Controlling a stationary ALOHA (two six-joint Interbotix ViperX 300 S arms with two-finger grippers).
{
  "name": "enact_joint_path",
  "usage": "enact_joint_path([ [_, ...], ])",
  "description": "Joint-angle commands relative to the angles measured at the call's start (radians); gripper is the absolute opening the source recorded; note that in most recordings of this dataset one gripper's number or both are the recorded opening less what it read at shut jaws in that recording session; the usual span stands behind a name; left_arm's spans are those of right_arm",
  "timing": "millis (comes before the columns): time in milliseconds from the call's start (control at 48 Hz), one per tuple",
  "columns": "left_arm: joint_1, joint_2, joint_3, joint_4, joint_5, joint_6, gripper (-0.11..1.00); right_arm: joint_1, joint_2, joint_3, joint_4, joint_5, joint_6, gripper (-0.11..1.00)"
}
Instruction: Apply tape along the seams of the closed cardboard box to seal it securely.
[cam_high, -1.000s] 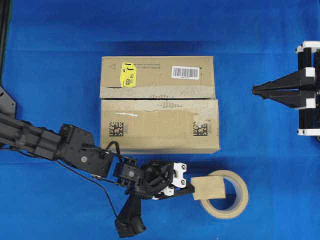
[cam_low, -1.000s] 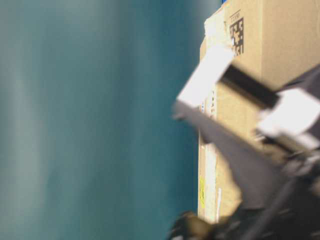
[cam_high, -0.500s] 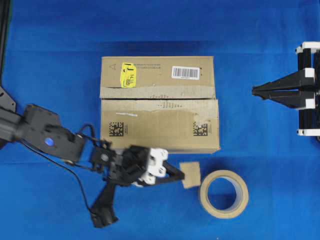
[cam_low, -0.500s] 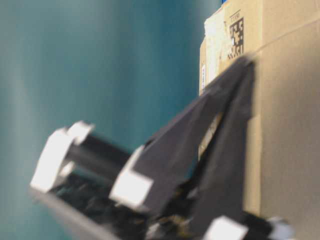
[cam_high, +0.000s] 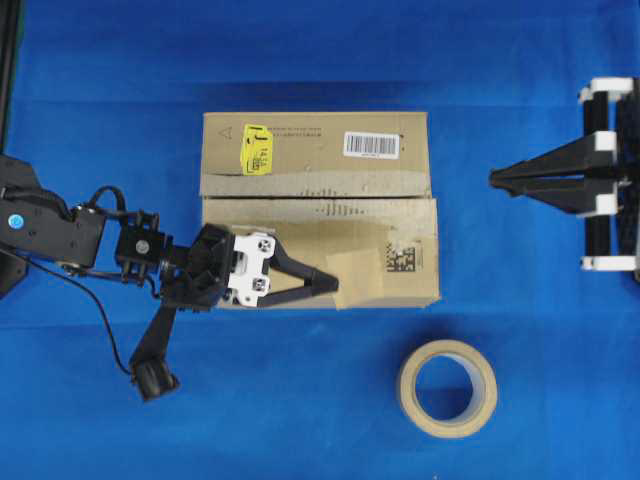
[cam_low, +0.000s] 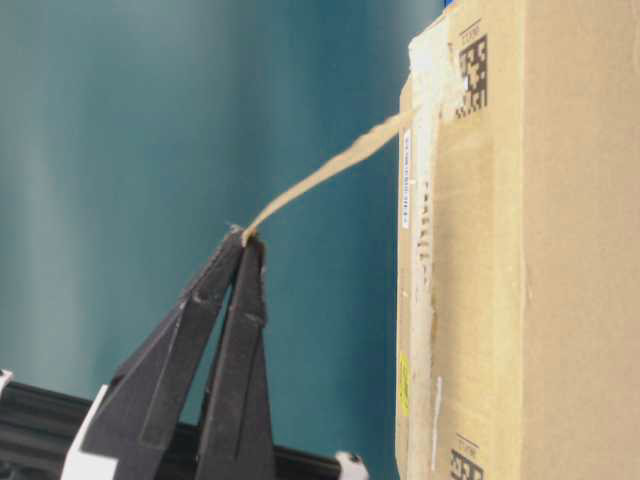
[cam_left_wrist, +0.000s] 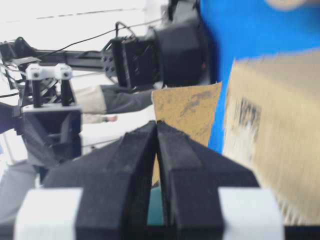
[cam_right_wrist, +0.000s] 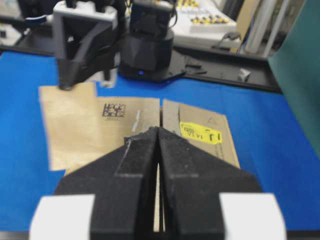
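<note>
Left gripper (cam_high: 330, 283) sat over near flap of cardboard box (cam_high: 318, 208), jaws pressed together on edge of tape (cam_high: 355, 277). Tape piece hung above near-right part of box top, beside 1 black square code; table-level view showed its far end reaching toward box top, contact not certain. Seams (cam_high: 310, 196) ran left-right between 2 flaps, far of tape. Right gripper (cam_high: 495, 178) held well right of box, jaws fully closed, holding nothing. Tape roll (cam_high: 447, 387) lay on blue table (cam_high: 520, 60), near-right of box.
</note>
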Motion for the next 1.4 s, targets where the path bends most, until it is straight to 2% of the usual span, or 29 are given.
enact_joint_path([
  [0,0.037,-0.025,-0.006,0.002,0.011,0.029,0.01,0.003,0.031,-0.038,-0.002,-0.009,-0.005,0.00],
  [375,0.161,-0.028,-0.009,0.002,0.103,0.037,0.01,0.002,0.138,-0.091,-0.008,-0.029,-0.029,0.00],
  [833,0.164,-0.041,0.011,0.002,0.192,0.028,0.01,-0.028,0.175,-0.109,-0.006,-0.052,-0.038,0.00],
  [1374,0.166,-0.044,0.017,0.002,0.267,0.025,0.01,-0.058,0.403,-0.232,0.029,-0.092,-0.009,0.00],
])
